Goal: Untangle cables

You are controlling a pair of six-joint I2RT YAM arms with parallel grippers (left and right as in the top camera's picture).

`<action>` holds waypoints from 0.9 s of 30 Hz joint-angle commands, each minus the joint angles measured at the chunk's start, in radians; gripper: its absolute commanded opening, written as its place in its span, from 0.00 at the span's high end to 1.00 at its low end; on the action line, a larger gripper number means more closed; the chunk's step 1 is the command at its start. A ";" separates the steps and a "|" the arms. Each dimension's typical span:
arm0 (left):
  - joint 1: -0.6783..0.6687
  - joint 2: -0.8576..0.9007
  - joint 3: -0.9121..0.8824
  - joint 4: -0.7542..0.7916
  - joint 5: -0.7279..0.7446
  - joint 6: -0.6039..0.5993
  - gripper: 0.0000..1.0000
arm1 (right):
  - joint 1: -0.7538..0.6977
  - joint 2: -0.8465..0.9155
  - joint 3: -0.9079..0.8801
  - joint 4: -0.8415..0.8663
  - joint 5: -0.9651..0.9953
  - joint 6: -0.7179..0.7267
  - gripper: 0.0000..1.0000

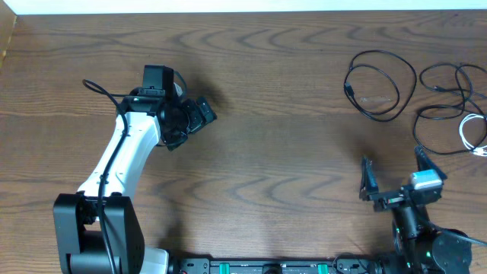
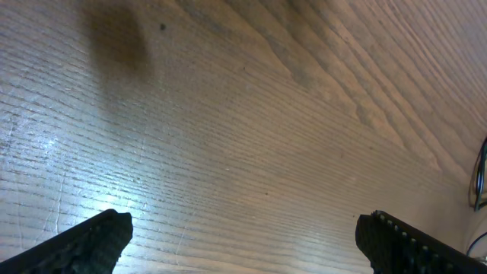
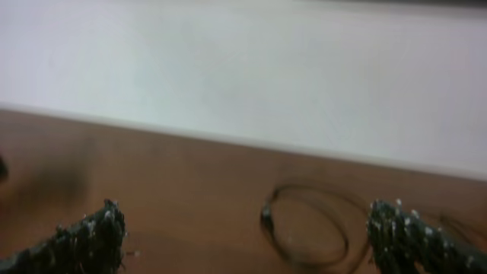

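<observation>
Three cables lie at the table's far right. A black cable forms a separate loop. A second black cable winds beside it and crosses a white cable near the right edge. My right gripper is open, raised well above the table short of the cables and holding nothing. In the right wrist view the black loop lies blurred ahead between the open fingers of the gripper. My left gripper is far off at the left, open over bare wood.
The brown wooden table ends at a white strip along its far edge. The left arm's own black wiring loops beside its white link. A sliver of cable shows at the left wrist view's right edge.
</observation>
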 commanded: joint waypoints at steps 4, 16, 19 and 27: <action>0.003 -0.004 0.021 0.000 -0.006 0.013 0.00 | -0.006 -0.008 -0.071 0.108 -0.002 0.009 0.01; 0.003 -0.004 0.021 -0.001 -0.006 0.013 0.00 | -0.019 -0.008 -0.314 0.525 0.002 0.009 0.01; 0.003 -0.004 0.021 0.000 -0.006 0.013 0.00 | -0.020 -0.008 -0.313 0.498 0.001 0.009 0.01; 0.003 -0.004 0.021 -0.001 -0.006 0.013 0.01 | -0.032 -0.008 -0.313 0.182 0.009 0.009 0.01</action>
